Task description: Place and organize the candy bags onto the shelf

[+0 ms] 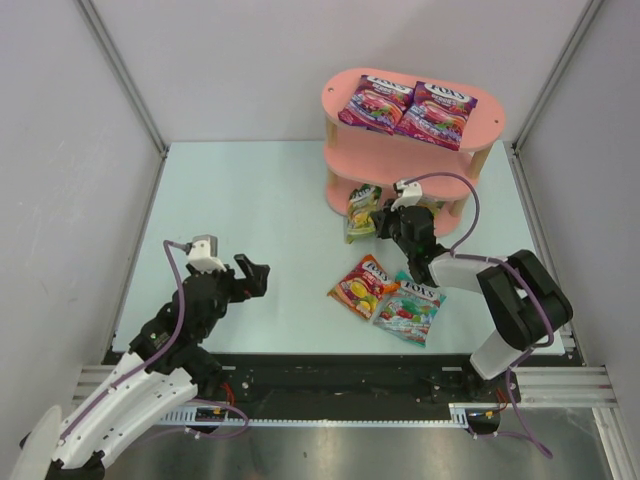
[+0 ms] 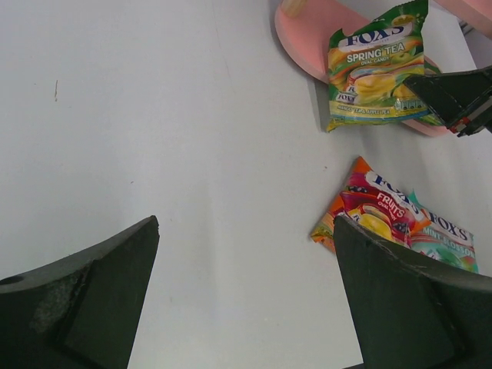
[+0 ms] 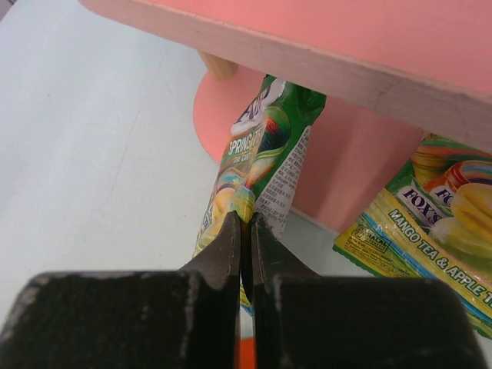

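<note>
My right gripper [image 3: 246,224] is clamped on the lower edge of a yellow-green bag [image 3: 257,150], jaws nearly touching with only the foil between them; this bag stands tilted at the rounded left end of the lowest board of the shelf [image 1: 345,92], partly on the board and partly over the table [image 1: 250,200]; the shelf stands at the far right corner of the table; a second yellow-green bag [image 3: 434,223] lies flat on the lowest board, just beside the held bag and under the middle board; on the top board, the left purple-magenta bag [image 1: 377,103] and the right purple-magenta bag [image 1: 437,113] lie flat, side by side, edges touching; the red-orange bag [image 1: 364,285] and the teal-white bag [image 1: 410,308] lie on the table toward the near edge, right of centre, with the red-orange bag overlapping the teal-white one; my left gripper [image 1: 254,273] hangs over the near left part of the table, jaws spread wide, holding nothing.
</note>
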{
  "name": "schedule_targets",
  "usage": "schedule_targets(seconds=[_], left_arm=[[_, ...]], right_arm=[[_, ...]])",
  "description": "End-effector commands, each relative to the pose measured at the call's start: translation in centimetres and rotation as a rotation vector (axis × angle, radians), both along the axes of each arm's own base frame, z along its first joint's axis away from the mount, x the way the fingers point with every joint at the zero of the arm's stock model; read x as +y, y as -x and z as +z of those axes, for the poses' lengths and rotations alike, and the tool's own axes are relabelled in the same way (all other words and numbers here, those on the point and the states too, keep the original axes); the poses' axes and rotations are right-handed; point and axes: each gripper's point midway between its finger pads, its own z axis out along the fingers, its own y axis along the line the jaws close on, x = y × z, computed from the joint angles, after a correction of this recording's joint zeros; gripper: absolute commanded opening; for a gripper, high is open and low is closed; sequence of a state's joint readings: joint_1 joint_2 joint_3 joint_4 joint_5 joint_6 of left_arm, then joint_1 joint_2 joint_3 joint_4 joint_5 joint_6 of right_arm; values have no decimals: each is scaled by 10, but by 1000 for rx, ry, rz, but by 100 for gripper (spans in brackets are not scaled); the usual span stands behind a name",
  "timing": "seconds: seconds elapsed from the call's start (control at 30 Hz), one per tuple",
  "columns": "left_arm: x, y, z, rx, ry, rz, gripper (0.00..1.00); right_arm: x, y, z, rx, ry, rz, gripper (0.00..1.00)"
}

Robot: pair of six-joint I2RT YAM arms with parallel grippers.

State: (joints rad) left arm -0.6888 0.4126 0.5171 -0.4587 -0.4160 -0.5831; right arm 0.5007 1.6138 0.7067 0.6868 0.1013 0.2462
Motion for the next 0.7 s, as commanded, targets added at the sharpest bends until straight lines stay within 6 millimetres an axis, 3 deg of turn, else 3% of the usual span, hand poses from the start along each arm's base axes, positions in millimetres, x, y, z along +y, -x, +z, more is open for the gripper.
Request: schedule_targets(seconds=[0.0, 0.33, 0.67], left_arm=[[-2, -3, -4, 6, -14, -9, 100], [-13, -7, -4, 5, 3, -41, 100], [-27, -11, -4, 16, -3, -96, 100]], right_arm=[[-2, -17, 29, -97, -108, -64, 0], [-18, -32, 17, -80, -205, -232, 0], [-28, -53, 19, -120, -262, -313, 0]])
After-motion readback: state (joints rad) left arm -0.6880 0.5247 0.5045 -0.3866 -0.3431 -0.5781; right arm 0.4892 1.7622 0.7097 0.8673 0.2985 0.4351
